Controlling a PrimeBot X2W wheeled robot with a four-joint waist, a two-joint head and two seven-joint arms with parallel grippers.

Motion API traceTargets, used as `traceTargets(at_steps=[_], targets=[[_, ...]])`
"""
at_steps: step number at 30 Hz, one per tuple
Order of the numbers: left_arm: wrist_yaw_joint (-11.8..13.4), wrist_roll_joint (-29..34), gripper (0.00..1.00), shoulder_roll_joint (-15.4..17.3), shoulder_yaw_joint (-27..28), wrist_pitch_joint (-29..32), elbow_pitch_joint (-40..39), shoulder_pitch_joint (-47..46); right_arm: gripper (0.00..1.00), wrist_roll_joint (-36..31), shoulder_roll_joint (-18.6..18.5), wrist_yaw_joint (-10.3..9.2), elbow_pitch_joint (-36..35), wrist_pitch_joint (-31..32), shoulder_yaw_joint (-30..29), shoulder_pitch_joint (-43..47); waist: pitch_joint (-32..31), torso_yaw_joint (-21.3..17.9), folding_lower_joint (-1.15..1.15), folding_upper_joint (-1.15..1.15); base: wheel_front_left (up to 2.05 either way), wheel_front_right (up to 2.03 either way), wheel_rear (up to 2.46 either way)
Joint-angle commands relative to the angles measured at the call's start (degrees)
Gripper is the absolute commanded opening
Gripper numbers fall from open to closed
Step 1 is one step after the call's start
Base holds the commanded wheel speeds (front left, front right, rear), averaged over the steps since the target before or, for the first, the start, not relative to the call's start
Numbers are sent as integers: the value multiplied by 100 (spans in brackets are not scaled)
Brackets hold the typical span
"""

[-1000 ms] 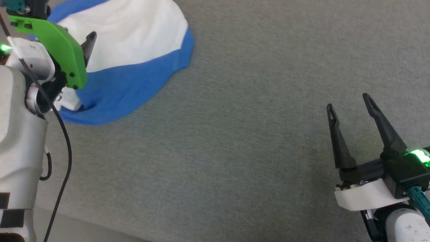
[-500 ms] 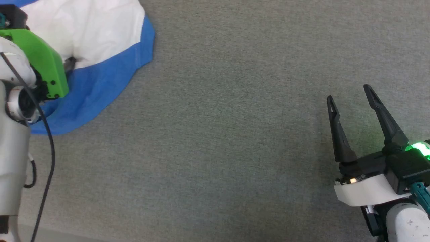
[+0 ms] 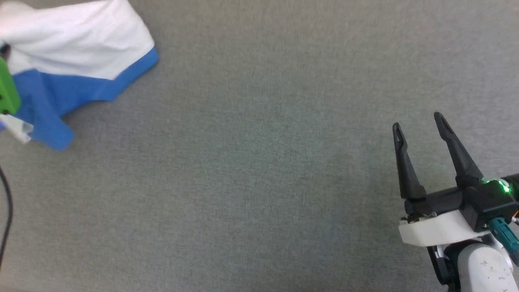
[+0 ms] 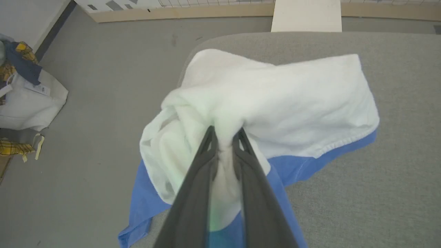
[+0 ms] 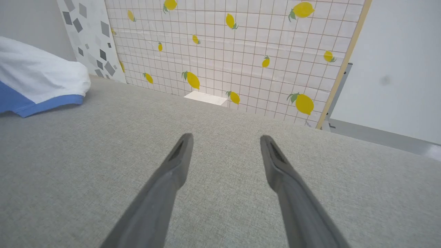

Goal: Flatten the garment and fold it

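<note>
Grey fabric covers the table [image 3: 263,170], where the shirt [image 3: 81,52] lies bunched. The left gripper [image 4: 224,136] is closed on its white cloth; the right gripper [image 3: 417,121] is open.

Black long-fingered right claw [image 3: 418,123], white collar [image 3: 434,229], green light [image 3: 504,187], teal plug [image 3: 505,233]

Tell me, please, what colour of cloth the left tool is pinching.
White shirt cloth; clearest in the left wrist view.
</note>
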Motion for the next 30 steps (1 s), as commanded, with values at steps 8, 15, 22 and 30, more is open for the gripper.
traceTargets(at_steps=[8, 15, 22, 30], targets=[[-35, 108, 0, 101, -23, -216, -550, -546, 100, 402, 14, -11, 304, -201, -286, 379, -1371, -175, 0, 0, 0, 0, 0], [168, -68, 0, -260, -59, 43, -1198, -1135, 100, 630, 15, -11, 507, -317, -438, 738, -2025, -345, 0, 0, 0, 0, 0], [455, -348, 0, -903, -143, 217, -1766, -1628, 100, 698, 15, -11, 547, -350, -643, 987, -2427, -570, 0, 0, 0, 0, 0], [833, -566, 0, -1986, -484, 112, -2211, -1941, 100, 714, 16, -11, 527, -347, -1012, 1065, -2629, -829, 0, 0, 0, 0, 0]])
